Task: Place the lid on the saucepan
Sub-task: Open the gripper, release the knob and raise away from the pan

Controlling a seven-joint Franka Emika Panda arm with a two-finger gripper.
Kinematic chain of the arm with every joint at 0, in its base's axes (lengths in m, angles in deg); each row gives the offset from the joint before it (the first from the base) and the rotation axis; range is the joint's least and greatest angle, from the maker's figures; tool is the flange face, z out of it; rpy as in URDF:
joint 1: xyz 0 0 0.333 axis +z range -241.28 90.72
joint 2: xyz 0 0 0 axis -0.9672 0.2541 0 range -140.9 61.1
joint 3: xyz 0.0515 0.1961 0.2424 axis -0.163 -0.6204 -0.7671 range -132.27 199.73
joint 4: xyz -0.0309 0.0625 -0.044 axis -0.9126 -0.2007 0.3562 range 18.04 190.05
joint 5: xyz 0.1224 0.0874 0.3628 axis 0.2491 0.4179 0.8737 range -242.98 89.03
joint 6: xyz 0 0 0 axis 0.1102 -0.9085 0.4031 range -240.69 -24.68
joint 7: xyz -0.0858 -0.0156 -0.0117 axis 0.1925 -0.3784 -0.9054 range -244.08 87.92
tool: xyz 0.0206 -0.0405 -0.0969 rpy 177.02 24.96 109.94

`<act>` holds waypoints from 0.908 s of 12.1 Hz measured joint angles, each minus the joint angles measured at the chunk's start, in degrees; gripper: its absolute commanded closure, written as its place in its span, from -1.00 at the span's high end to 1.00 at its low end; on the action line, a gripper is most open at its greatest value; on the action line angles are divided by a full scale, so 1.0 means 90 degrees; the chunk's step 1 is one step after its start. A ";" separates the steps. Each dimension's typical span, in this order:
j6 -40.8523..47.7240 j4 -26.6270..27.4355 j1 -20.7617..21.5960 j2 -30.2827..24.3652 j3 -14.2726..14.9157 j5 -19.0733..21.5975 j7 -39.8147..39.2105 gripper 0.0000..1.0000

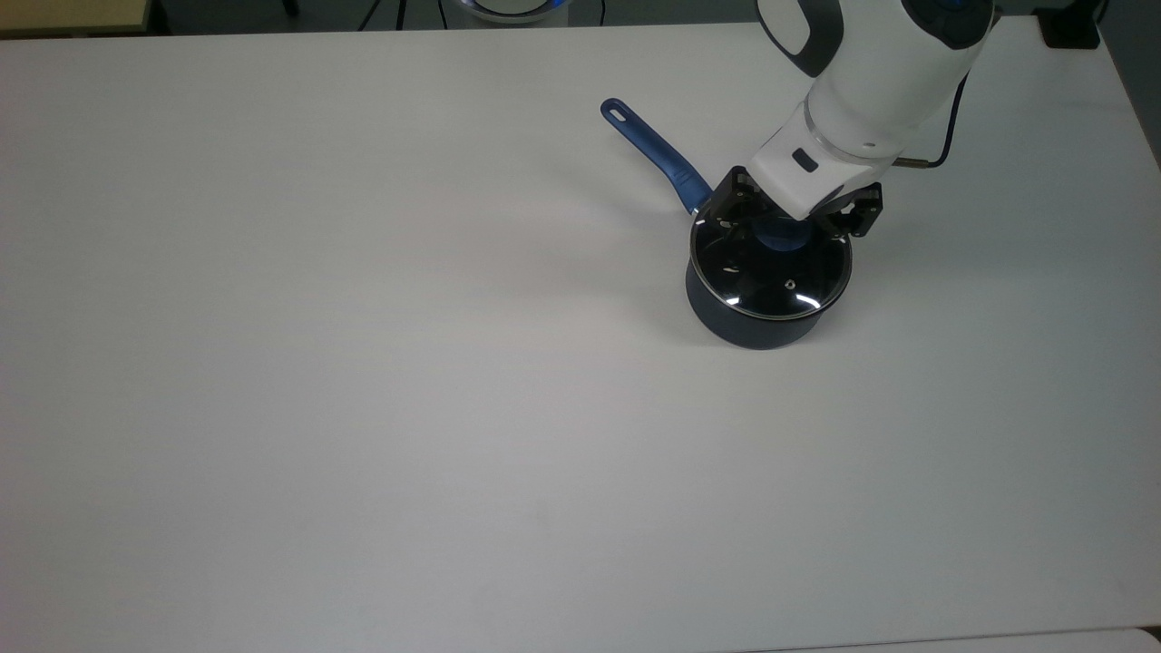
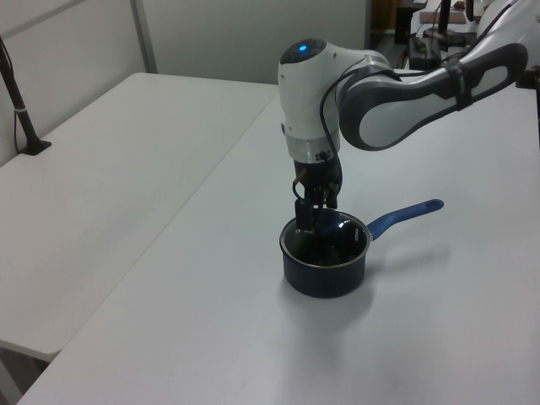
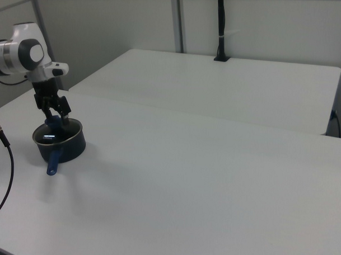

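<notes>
The dark navy saucepan (image 1: 753,328) stands on the white table, its long blue handle (image 1: 655,152) pointing to the top view's upper left. The glass lid (image 1: 773,279) lies flat on the pan's rim, with its blue knob (image 1: 780,238) partly covered by the hand. My gripper (image 1: 795,216) hangs just above the knob and is open, one finger on each side of it and touching nothing. The left view has the gripper (image 2: 310,211) over the saucepan (image 2: 325,277). From the right view, the spread gripper (image 3: 53,109) is above the saucepan (image 3: 61,146).
The white table (image 1: 363,363) stretches wide to the top view's left and bottom. A second table (image 2: 101,169) adjoins it, with a black clamped pole (image 2: 20,105) on its far edge. A black cable (image 3: 5,172) hangs at the right view's left.
</notes>
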 measured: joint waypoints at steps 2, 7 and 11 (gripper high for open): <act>0.0076 -0.0066 -0.0050 -0.0110 0.0008 0.0000 -0.0126 1.00; 0.1157 -0.0078 -0.0618 -0.1022 0.0009 0.0084 -0.1112 1.00; 0.1505 -0.0023 -0.1052 -0.1453 -0.0064 0.0099 -0.1536 1.00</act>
